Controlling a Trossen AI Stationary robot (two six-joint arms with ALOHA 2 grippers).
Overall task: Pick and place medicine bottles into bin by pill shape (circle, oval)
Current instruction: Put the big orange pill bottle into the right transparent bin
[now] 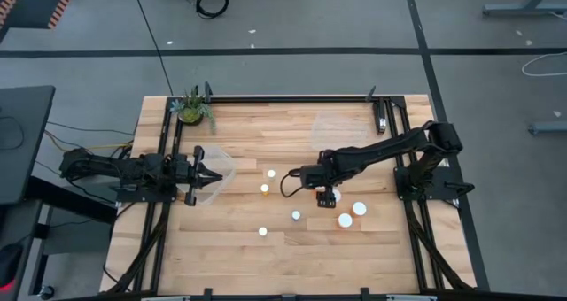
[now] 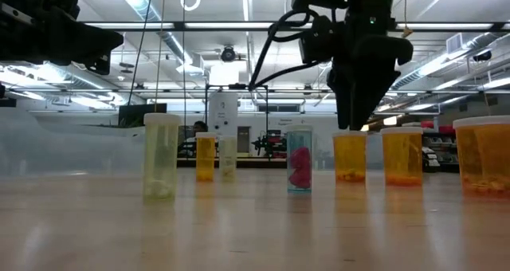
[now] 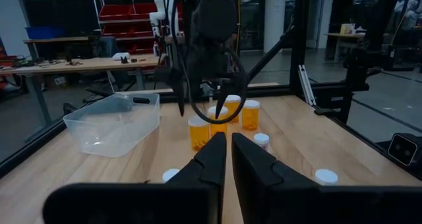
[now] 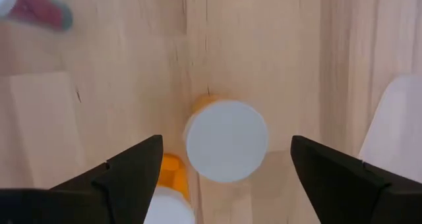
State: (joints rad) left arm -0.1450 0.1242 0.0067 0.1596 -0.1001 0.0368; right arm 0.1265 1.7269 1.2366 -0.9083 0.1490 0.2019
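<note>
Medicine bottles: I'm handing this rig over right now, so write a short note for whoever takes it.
Right gripper: open, pointing down over an orange medicine bottle, jaws either side of its white cap, not gripping.
Left gripper: shut, empty, waiting at the table's left by a clear bin.
Second clear bin appears empty.
Other bottles stand mid-table; none visibly binned.
Left: grasp this bottle, then sort all by pill shape.
</note>
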